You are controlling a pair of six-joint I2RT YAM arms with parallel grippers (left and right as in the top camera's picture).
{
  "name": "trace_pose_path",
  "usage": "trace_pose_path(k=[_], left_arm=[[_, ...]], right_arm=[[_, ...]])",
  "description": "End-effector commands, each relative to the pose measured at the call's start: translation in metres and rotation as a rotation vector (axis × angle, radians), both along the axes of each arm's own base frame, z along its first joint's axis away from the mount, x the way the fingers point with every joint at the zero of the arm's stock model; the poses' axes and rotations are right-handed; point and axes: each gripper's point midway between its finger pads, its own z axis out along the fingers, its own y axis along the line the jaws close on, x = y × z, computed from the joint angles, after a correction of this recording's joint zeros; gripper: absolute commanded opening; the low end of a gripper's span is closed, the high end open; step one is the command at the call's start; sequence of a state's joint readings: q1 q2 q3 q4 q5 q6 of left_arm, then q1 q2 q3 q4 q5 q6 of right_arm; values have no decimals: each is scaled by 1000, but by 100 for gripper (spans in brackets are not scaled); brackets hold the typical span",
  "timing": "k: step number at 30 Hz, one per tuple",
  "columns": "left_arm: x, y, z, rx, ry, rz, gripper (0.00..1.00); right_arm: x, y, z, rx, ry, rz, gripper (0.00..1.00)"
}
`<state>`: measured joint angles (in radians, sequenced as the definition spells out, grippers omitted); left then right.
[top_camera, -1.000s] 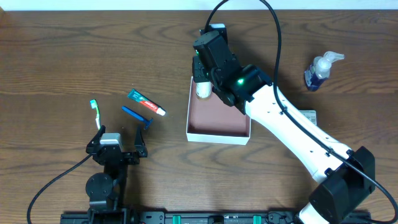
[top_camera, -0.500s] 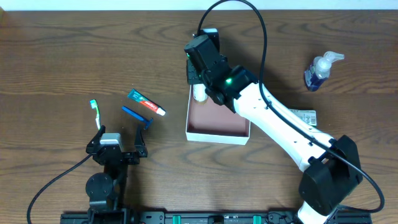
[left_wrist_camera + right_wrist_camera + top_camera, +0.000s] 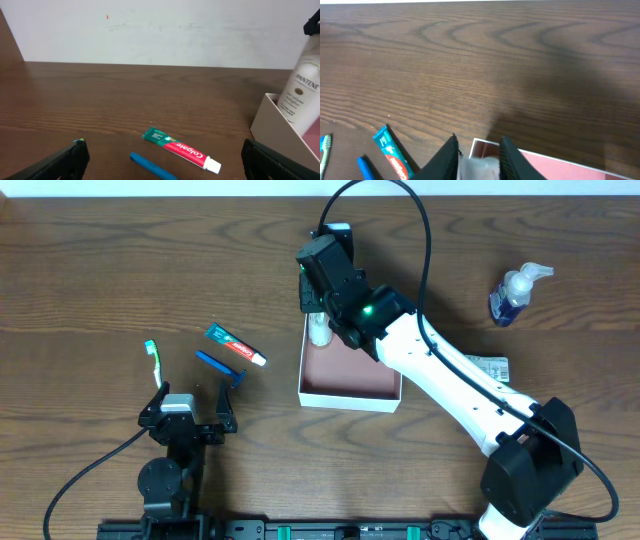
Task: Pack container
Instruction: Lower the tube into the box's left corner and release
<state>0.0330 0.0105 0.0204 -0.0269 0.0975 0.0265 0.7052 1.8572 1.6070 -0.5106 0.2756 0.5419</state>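
Observation:
The container (image 3: 350, 395) is a shallow white box with a pinkish-brown inside, at mid table; its wall shows in the left wrist view (image 3: 270, 125) and its corner in the right wrist view (image 3: 560, 162). My right gripper (image 3: 318, 320) is opening around a white Pantene bottle (image 3: 319, 332) at the box's far left corner. The bottle shows between the fingers (image 3: 479, 167) and tilted over the box wall (image 3: 302, 92). My left gripper (image 3: 188, 412) is open and empty near the front edge, its fingers wide apart (image 3: 162, 162).
A Colgate toothpaste tube (image 3: 235, 346), a blue razor (image 3: 220, 367) and a green toothbrush (image 3: 153, 358) lie left of the box. A blue pump bottle (image 3: 515, 292) stands at far right. A small packet (image 3: 490, 365) lies right of the box.
My right gripper has moved slightly left and down with the bottle, at the box's far left corner. The box has shifted slightly left. The left arm has not moved.

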Motion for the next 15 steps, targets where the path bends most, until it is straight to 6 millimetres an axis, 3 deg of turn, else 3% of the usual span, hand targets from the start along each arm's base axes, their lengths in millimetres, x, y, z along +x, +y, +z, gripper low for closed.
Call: trace_pose_path(k=[1,5,10,15], left_arm=[[-1,-1,-16,2,48,-6,98],[-1,-1,-16,2,48,-6,98],[-1,-1,-16,2,48,-6,98],[-1,-1,-16,2,48,-6,98]], right_arm=[[-2,8,13,11,-31,2,28],[-5,11,12,29,-17,4,27],[-8,13,10,32,-6,8,18],[-6,10,11,22,-17,-6,22]])
